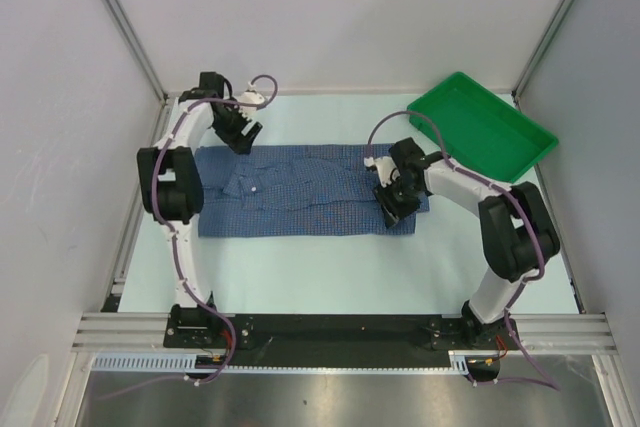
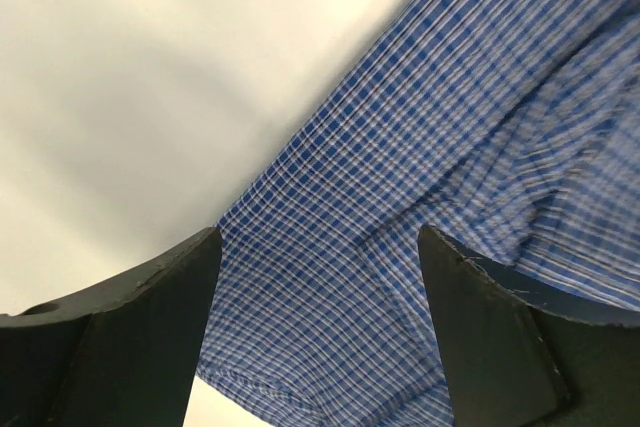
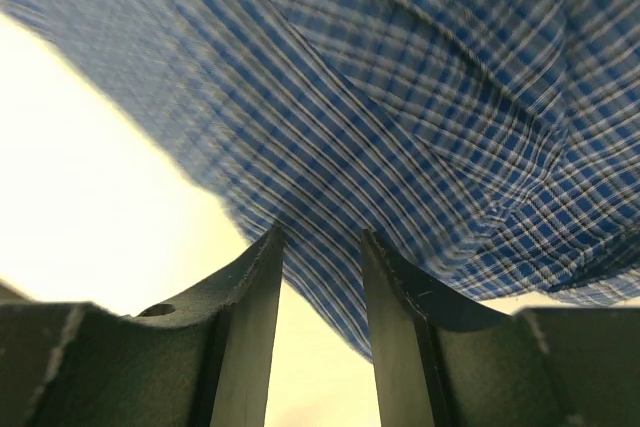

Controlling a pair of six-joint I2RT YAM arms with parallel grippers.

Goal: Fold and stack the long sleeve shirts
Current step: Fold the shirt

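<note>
Left pincer (image 1: 243, 137) and right pincer (image 1: 392, 209) gape over one shirt (image 1: 300, 192).

- One blue checked shirt (image 1: 300, 192).
- One green tray (image 1: 480, 127).
- Two robot arms: the left arm (image 1: 172, 187) and the right arm (image 1: 510, 232).
- Two grippers: the left gripper (image 1: 243, 137) and the right gripper (image 1: 391, 211).
- One table (image 1: 300, 267).
</note>
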